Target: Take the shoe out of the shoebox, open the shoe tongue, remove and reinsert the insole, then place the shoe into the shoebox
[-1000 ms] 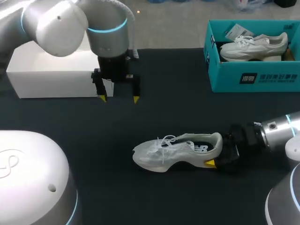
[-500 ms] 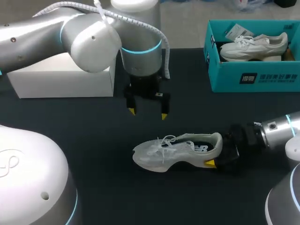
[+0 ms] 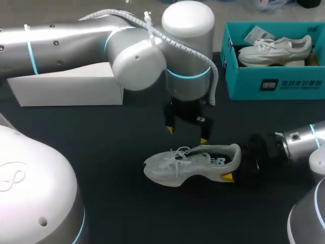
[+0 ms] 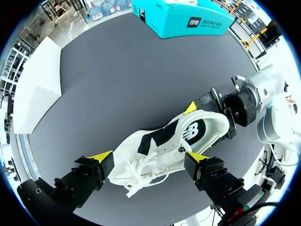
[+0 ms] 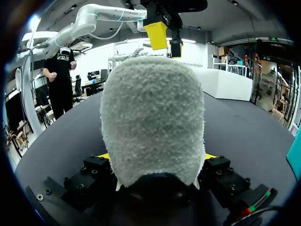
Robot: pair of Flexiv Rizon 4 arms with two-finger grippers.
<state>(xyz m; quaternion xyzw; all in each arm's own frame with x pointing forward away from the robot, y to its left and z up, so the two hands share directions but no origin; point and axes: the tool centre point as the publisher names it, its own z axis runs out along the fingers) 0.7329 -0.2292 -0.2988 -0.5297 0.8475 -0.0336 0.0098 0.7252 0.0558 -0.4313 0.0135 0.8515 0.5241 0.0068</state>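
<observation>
A white sneaker (image 3: 190, 162) stands upright on the dark table, toe to the left, laces loose. My right gripper (image 3: 236, 166) comes in from the right and is shut on its heel. In the right wrist view the fuzzy heel (image 5: 153, 127) fills the space between the two fingers of that gripper (image 5: 155, 159). My left gripper (image 3: 187, 135) hangs open just above and behind the shoe's collar. In the left wrist view its yellow tips straddle the sneaker (image 4: 164, 146) from above without touching it. The teal shoebox (image 3: 284, 84) at the back right holds a second white shoe (image 3: 274, 50).
A white box (image 3: 66, 89) lies at the back left, behind my left arm. Bare dark tabletop stretches in front of the sneaker and to its left.
My left arm has swung right and forward from the white box to just over the shoe, its gripper still open. The right arm and the shoe have stayed put.
</observation>
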